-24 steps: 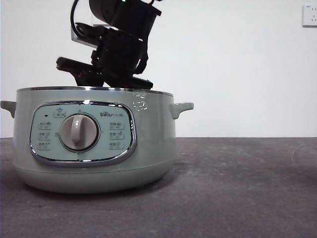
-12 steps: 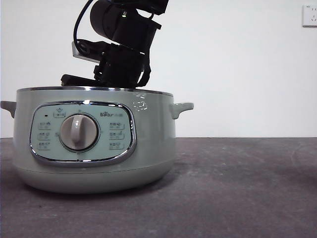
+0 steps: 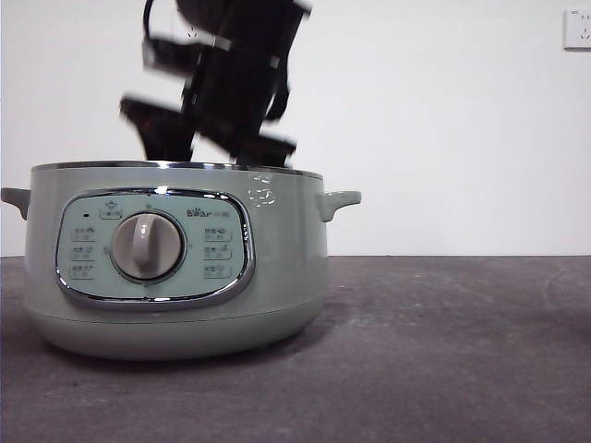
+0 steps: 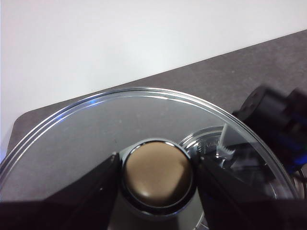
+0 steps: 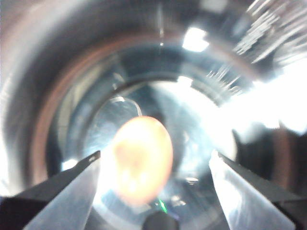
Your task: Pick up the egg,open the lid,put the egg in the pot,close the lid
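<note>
The pale green pot (image 3: 277, 277) stands at the left on the table with no lid on it. My right gripper (image 3: 212, 143) reaches down inside its chrome rim, blurred by motion. In the right wrist view the right gripper (image 5: 154, 155) is open over the pot's shiny inside (image 5: 53, 96), and the brown-orange egg (image 5: 141, 160) lies on the pot's bottom between and below the jaws. My left gripper (image 4: 157, 163) is shut on the knob (image 4: 157, 176) of the glass lid (image 4: 96, 129) and holds it off the pot. The left gripper is out of the front view.
The dark table (image 3: 443, 351) stretches to the right of the pot. A white wall stands behind, with a socket (image 3: 577, 28) at the top right. Through the lid, the other arm (image 4: 273, 115) shows dark in the left wrist view.
The arm over the pot dipped lower toward the rim half a second ago and has now lifted a little, blurred by motion. The pot has not moved.
</note>
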Tool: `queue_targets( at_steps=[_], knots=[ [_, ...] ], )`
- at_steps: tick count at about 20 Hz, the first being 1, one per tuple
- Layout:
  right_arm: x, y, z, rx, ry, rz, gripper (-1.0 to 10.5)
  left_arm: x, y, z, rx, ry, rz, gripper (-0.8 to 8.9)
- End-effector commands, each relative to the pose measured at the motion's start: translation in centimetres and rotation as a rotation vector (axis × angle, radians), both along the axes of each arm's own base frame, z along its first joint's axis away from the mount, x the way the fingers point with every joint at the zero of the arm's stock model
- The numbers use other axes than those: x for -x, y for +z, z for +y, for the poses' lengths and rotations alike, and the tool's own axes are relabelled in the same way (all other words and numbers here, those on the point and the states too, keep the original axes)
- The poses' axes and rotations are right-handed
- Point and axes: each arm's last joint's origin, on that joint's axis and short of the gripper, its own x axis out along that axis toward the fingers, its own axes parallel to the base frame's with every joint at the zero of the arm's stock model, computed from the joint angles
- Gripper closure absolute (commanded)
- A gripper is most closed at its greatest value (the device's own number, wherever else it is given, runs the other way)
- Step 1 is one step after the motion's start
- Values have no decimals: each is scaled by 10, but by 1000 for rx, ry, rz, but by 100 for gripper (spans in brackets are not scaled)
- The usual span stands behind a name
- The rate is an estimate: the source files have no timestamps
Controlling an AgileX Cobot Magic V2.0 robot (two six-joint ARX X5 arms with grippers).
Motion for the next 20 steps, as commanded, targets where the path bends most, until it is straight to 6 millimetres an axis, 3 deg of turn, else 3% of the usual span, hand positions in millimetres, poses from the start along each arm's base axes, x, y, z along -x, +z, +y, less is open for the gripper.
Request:
queue_targets(
  at_steps=[1,5,10,16,20],
  knots=[
    [6,32,-18,12,-82,-55,568,4,10,2,43,2,-72,822],
    [24,103,-78,-7,-223,-133,568,-6,8,-6,54,-60,-45,822],
    [82,191,-150,-190,-292,-287,569,-52,0,-34,70,-171,19,822],
    [134,232,-194,-335,-321,-381,569,-93,-20,-58,67,-184,92,822],
    [154,241,-211,-366,-328,-398,569,-113,-56,-69,86,-169,132,822]
  ],
)
